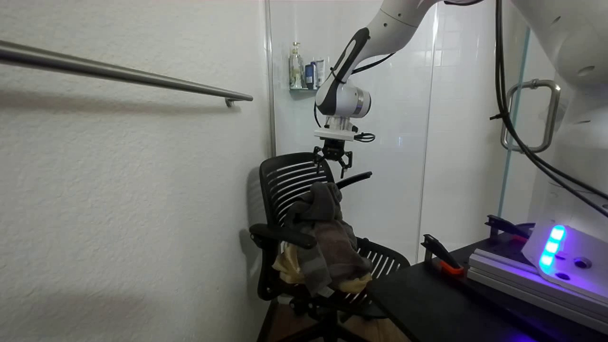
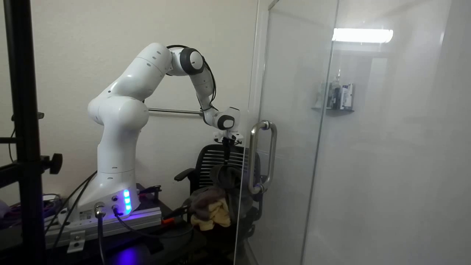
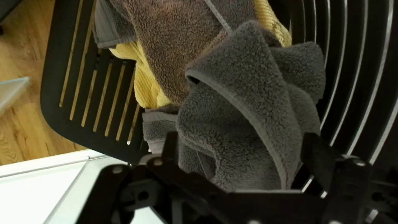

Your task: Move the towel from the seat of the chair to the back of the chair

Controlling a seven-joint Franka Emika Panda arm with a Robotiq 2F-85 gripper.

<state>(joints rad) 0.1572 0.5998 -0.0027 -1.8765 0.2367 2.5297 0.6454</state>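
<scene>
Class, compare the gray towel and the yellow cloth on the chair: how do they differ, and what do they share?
Colour: the gray towel is dark; the yellow cloth is pale and bright.
Height: in both exterior views, the gray towel reaches higher than the yellow cloth.
Exposure: in the wrist view, the gray towel shows broadly; the yellow cloth shows only in patches.
Shared: both lie rumpled on the chair.

Claw [image 2: 226,160] above heaped towels [image 2: 211,198]

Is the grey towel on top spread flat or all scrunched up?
Scrunched up: the wrist view shows the grey towel bunched, with one part flopped over another.
</scene>
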